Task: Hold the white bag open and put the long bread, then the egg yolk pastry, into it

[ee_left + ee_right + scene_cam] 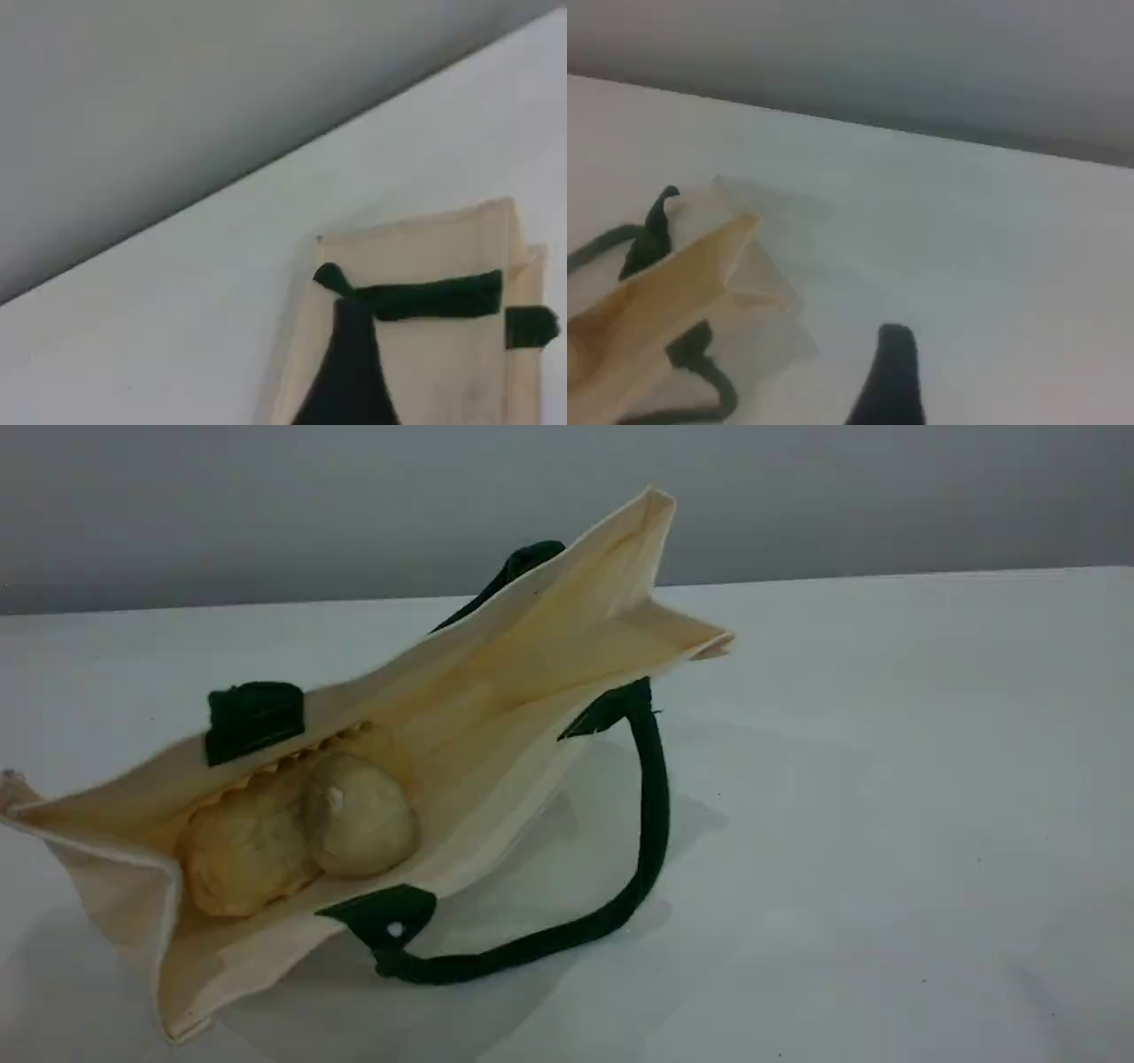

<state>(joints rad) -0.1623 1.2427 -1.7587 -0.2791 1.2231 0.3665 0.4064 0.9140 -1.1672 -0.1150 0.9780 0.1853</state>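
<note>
The white bag (532,655) stands upright on the table, its mouth gaping upward. Inside it, the ridged long bread (244,846) rests along the back wall. The rounded egg yolk pastry (359,815) with its white spot sits against the bread. A green strap handle (651,806) loops out onto the table. Neither gripper appears in the scene view. One dark fingertip (350,381) of my left gripper shows in front of the bag (443,372); its jaw state is not visible. One fingertip (890,372) of my right gripper hangs over bare table beside the bag (664,292), holding nothing.
The white table (886,779) stretches to the right of the bag and in front of it. A plain grey wall (886,496) stands behind the table's far edge.
</note>
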